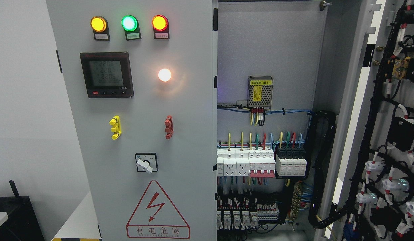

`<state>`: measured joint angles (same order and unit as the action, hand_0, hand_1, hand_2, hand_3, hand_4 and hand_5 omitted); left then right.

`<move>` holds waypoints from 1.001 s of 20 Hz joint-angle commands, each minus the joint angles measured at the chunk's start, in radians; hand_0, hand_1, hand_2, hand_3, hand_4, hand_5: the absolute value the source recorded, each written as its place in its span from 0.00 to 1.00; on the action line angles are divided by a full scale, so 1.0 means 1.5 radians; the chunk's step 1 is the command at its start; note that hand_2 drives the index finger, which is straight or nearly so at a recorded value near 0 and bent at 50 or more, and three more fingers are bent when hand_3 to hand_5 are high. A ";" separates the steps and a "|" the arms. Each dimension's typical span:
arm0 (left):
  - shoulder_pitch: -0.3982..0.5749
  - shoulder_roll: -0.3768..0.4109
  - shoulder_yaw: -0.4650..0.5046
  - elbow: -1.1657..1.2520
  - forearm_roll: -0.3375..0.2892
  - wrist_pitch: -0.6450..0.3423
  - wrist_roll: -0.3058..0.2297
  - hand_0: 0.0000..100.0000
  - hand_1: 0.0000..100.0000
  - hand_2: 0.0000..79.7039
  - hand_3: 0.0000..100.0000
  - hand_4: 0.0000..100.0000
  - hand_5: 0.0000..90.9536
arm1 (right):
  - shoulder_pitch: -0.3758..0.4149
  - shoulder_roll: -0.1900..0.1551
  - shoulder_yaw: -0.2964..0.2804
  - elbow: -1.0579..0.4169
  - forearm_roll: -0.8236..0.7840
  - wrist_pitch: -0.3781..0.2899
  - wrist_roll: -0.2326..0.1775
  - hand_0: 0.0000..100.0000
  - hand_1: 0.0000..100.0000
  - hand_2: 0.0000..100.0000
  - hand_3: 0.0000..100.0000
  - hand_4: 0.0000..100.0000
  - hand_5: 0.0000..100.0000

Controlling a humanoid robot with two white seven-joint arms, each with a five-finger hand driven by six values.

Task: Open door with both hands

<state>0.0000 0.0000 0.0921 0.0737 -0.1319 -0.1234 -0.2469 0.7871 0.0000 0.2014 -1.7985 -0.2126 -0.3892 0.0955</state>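
A grey electrical cabinet fills the head view. Its left door point(180, 140) is closed and carries three lit lamps point(129, 23), a digital meter point(106, 75), a white lamp point(164, 75), a yellow handle point(115, 127), a red handle point(168, 127), a rotary switch point(146, 162) and a red hazard triangle point(157, 211). The right door point(391, 127) stands swung wide open at the picture's right, its wired inner face showing. Neither of my hands is in view.
Inside the open cabinet are a power supply point(260, 91), rows of breakers point(260, 162) and cable bundles point(322, 160). A white wall lies to the left. A dark object point(16, 214) sits at the lower left corner.
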 commanded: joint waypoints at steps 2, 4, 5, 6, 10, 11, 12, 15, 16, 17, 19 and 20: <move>0.005 0.005 0.000 0.000 0.000 0.000 0.000 0.00 0.00 0.00 0.00 0.04 0.00 | -0.065 0.019 -0.014 -0.084 0.002 0.039 -0.002 0.00 0.00 0.00 0.00 0.00 0.00; 0.005 0.005 0.000 0.000 0.000 0.000 0.000 0.00 0.00 0.00 0.00 0.04 0.00 | -0.100 0.021 -0.028 -0.084 0.007 0.078 -0.002 0.00 0.00 0.00 0.00 0.00 0.00; 0.005 0.005 0.000 0.000 0.000 0.000 0.000 0.00 0.00 0.00 0.00 0.04 0.00 | -0.114 0.023 -0.030 -0.084 0.007 0.093 -0.002 0.00 0.00 0.00 0.00 0.00 0.00; 0.005 0.005 0.000 0.000 0.000 0.000 0.000 0.00 0.00 0.00 0.00 0.04 0.00 | -0.125 0.023 -0.030 -0.084 0.007 0.102 -0.004 0.00 0.00 0.00 0.00 0.00 0.00; 0.005 0.005 0.000 0.000 0.000 0.000 0.000 0.00 0.00 0.00 0.00 0.04 0.00 | -0.160 0.024 -0.030 -0.089 0.007 0.108 -0.019 0.00 0.00 0.00 0.00 0.00 0.00; 0.005 0.005 0.000 0.000 0.000 0.000 0.000 0.00 0.00 0.00 0.00 0.04 0.00 | -0.169 0.024 -0.031 -0.092 0.007 0.118 -0.019 0.00 0.00 0.00 0.00 0.00 0.00; 0.005 0.005 0.000 0.000 0.000 0.000 0.000 0.00 0.00 0.00 0.00 0.04 0.00 | -0.184 0.024 -0.031 -0.092 0.007 0.135 -0.019 0.00 0.00 0.00 0.00 0.00 0.00; 0.005 0.005 0.000 0.000 0.000 0.000 0.000 0.00 0.00 0.00 0.00 0.04 0.00 | -0.240 0.022 -0.040 -0.091 0.007 0.169 -0.019 0.00 0.00 0.00 0.00 0.00 0.00; 0.005 0.005 0.000 0.000 0.000 0.000 0.000 0.00 0.00 0.00 0.00 0.04 0.00 | -0.254 0.019 -0.040 -0.089 0.006 0.173 -0.019 0.00 0.00 0.00 0.00 0.00 0.00; 0.005 0.005 0.000 0.000 0.000 0.000 0.000 0.00 0.00 0.00 0.00 0.04 0.00 | -0.269 0.016 -0.040 -0.087 0.006 0.180 -0.019 0.00 0.00 0.00 0.00 0.00 0.00; 0.005 0.005 0.000 0.000 0.000 0.000 0.000 0.00 0.00 0.00 0.00 0.04 0.00 | -0.289 0.016 -0.040 -0.086 0.006 0.190 -0.019 0.00 0.00 0.00 0.00 0.00 0.00; 0.005 0.005 0.000 0.000 0.000 0.000 0.000 0.00 0.00 0.00 0.00 0.04 0.00 | -0.300 0.013 -0.040 -0.083 0.004 0.190 -0.019 0.00 0.00 0.00 0.00 0.00 0.00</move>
<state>0.0000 0.0000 0.0920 0.0736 -0.1319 -0.1233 -0.2469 0.4416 0.0056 0.1582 -1.9083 -0.2039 -0.1226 0.0676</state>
